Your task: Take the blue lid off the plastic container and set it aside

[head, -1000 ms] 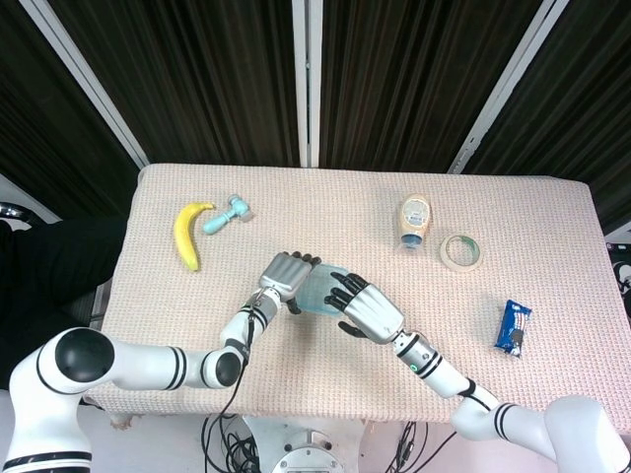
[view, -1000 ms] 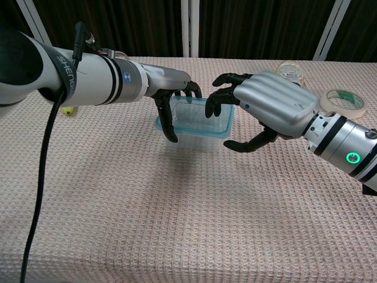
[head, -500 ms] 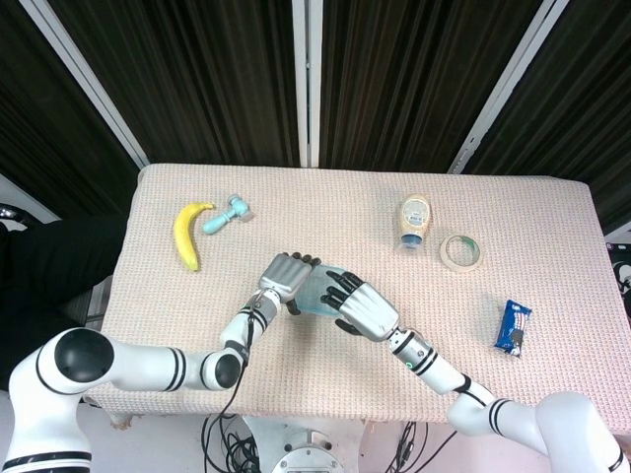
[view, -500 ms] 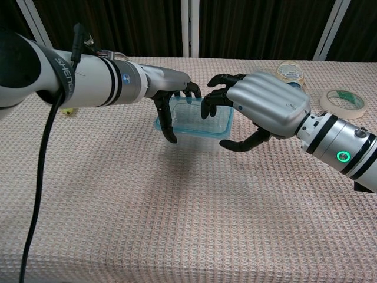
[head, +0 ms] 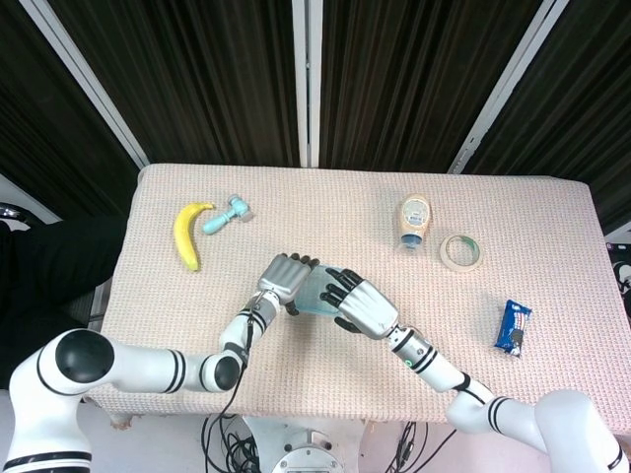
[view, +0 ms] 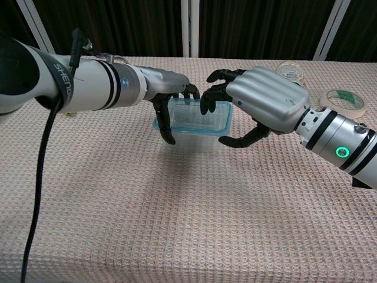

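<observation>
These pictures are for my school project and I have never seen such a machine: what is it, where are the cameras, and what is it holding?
It is a robot with two arms ending in humanlike hands, steered by a person. One picture looks down from its head, the other forward from its chest. The left hand grips one end of a clear plastic container with a blue lid. The right hand has its fingers at the lid's other end; whether it already grips is unclear. Also on the table: a banana, a teal tool, a bottle, a tape roll and a blue packet.
</observation>
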### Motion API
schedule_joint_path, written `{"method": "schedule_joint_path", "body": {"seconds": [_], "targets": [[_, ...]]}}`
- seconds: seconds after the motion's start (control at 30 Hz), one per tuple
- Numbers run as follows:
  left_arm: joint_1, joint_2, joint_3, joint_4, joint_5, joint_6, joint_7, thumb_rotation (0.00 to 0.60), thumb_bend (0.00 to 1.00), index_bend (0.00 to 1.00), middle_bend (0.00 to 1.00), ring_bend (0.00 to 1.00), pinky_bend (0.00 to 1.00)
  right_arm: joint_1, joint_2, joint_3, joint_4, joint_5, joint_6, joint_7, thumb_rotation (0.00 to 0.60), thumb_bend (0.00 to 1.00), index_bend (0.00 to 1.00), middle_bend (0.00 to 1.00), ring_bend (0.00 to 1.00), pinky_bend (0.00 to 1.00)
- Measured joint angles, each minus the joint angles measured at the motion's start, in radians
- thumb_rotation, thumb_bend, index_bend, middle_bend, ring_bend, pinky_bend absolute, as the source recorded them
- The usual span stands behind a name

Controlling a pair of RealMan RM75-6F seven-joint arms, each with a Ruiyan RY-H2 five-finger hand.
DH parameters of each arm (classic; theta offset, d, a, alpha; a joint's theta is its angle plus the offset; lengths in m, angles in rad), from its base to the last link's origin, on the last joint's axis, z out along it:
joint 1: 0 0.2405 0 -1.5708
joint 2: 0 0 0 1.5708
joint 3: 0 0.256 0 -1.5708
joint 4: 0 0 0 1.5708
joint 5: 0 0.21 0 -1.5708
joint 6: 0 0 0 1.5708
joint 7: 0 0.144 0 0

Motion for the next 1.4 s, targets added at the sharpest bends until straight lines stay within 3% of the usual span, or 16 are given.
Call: {"method": "schedule_joint_path", "body": {"seconds": [0.4, 0.63, 0.87, 0.97, 1.13, 1.4], "targets": [[0.026, -0.046, 0.004, 0.036, 0.085, 0.038, 0.01, 0.6, 0.17, 0.25, 0.32, 0.22, 0.27, 0.009, 0.026, 0.007, -0.041, 0.013, 0.003, -0.01, 0.6, 0.21, 0.39, 0.37, 0.14, 0.27], [0.04, -0.031, -0.013, 0.021, 0.091, 0.012, -0.01, 0.6, 0.17, 0.24, 0.31, 0.22, 0.26, 0.012, 0.006, 0.005, 0.001, 0.005, 0.021, 0.001, 0.6, 0.35, 0.45, 0.41, 0.2, 0.3], [0.055, -0.003, -0.018, -0.01, 0.114, -0.015, -0.036, 0.6, 0.17, 0.18, 0.29, 0.22, 0.26, 0.029, -0.041, 0.005, 0.078, -0.008, 0.045, 0.029, 0.6, 0.41, 0.48, 0.42, 0.22, 0.33], [0.062, 0.003, -0.019, -0.02, 0.126, -0.016, -0.048, 0.6, 0.17, 0.11, 0.25, 0.17, 0.24, 0.035, -0.052, 0.004, 0.091, -0.01, 0.047, 0.032, 0.6, 0.4, 0.49, 0.42, 0.23, 0.34], [0.072, 0.015, -0.019, -0.038, 0.142, -0.013, -0.062, 0.6, 0.16, 0.06, 0.13, 0.04, 0.11, 0.043, -0.067, 0.001, 0.11, -0.014, 0.053, 0.04, 0.6, 0.41, 0.54, 0.43, 0.24, 0.34], [0.085, 0.033, -0.009, -0.069, 0.159, 0.013, -0.059, 0.6, 0.15, 0.03, 0.07, 0.0, 0.06, 0.046, -0.089, -0.003, 0.143, -0.02, 0.081, 0.051, 0.6, 0.41, 0.67, 0.45, 0.25, 0.34]]}}
